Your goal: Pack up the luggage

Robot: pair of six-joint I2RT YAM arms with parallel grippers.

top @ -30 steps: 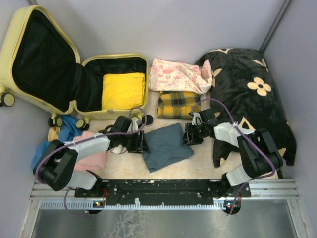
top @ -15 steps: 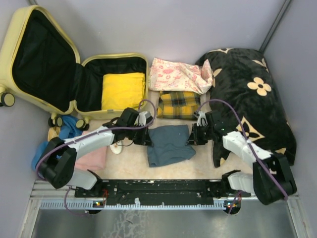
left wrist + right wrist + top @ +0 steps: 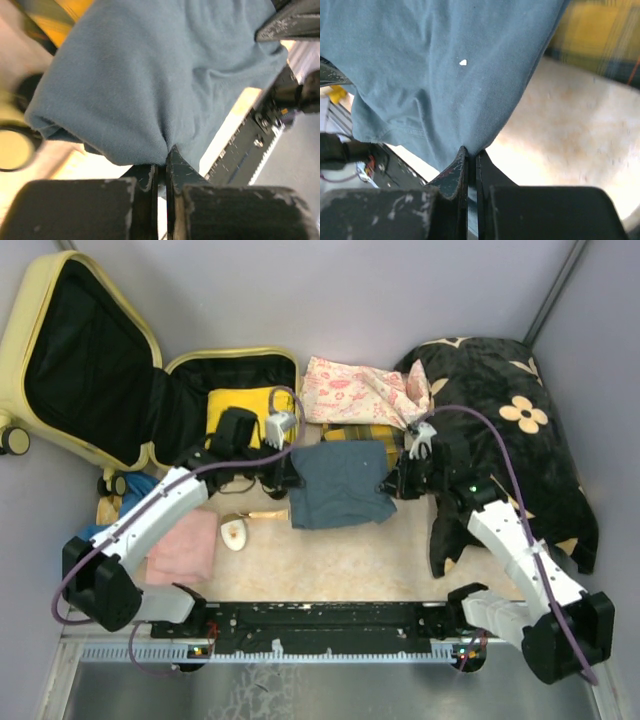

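Two grippers share one blue-grey garment (image 3: 338, 483) at the centre of the overhead frame. We see the left gripper (image 3: 284, 479) clamped on the garment's left edge. The right gripper (image 3: 393, 484) is clamped on its right edge, so the fabric is spread flat between them. In each wrist view the fingers are pinched tight on a tuck of the blue-grey fabric, with the rest fanning out toward the top of the frame.

The luggage (image 3: 236, 354) lies open in the upper left of the overhead frame. Its lid leans toward the corner, showing its black lining. Its lower half lies flat and holds a folded yellow cloth (image 3: 236, 400), which the left arm partly covers. The garment sits just right of that lower half, outside it, and its upper edge overlaps a yellow plaid cloth (image 3: 352, 433).

Above the plaid cloth we see a pink floral cloth (image 3: 360, 390). A black blanket with beige flowers (image 3: 510, 410) fills the right side. At lower left lie a pink cloth (image 3: 186, 546), a blue cloth (image 3: 137, 489) and a small white object (image 3: 233, 533).
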